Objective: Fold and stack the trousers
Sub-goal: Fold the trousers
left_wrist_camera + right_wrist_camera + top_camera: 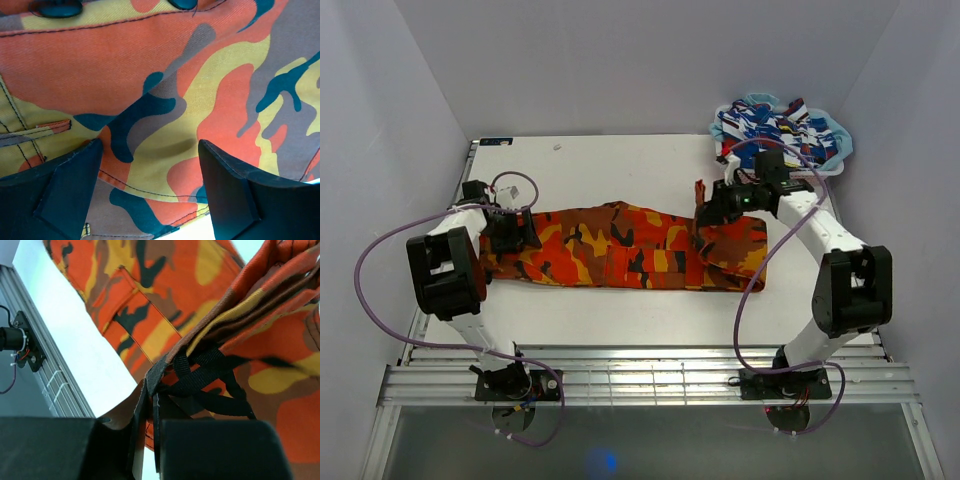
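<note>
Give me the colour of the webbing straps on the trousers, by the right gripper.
Black webbing straps; clearest in the right wrist view.

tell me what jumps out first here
The orange camouflage trousers lie stretched across the table. The right gripper is shut on a fold at their right end, and the left gripper hangs open over the left end. A heap of blue-patterned clothes sits in the far right corner.

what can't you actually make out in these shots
1. Top view: left gripper fingertips, hidden under its own wrist, and the end of the trousers beneath it.
2. Right wrist view: how many layers the right gripper pinches; folds and black straps cover its fingertips.
3. Top view: separate garments in the clothes pile; too small, and the right arm overlaps its near edge.
</note>
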`<state>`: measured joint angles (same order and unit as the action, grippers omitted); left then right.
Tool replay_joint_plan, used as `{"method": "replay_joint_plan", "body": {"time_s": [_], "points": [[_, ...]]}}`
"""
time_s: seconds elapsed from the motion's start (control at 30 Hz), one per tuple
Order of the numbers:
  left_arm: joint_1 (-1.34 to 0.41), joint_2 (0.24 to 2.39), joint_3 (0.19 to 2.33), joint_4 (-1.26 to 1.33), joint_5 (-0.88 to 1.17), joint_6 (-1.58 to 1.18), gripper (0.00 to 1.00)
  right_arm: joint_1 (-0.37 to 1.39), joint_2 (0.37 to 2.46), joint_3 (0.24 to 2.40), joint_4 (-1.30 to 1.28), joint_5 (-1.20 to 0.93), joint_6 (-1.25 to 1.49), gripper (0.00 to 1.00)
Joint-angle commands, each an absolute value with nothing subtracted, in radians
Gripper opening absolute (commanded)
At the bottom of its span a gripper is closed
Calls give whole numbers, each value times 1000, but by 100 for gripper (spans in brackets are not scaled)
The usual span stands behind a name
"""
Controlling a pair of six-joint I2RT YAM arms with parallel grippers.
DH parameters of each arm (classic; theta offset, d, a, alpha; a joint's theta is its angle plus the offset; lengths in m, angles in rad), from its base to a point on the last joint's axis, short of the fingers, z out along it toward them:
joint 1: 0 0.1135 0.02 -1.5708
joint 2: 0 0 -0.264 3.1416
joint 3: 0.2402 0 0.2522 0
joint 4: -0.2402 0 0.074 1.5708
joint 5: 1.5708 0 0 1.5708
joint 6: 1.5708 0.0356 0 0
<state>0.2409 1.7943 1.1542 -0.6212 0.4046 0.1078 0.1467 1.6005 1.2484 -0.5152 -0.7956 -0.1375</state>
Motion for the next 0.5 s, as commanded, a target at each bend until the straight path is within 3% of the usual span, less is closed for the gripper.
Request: {"method": "replay_joint_plan", "body": {"time_s": [0.0,0.47], "points": [[247,1807,1147,-617,442,86,88,245,1678,1250,-321,-781,-8,8],[245,1812,1112,-604,433,86,88,446,1828,1275,-141,-719,204,8]]}}
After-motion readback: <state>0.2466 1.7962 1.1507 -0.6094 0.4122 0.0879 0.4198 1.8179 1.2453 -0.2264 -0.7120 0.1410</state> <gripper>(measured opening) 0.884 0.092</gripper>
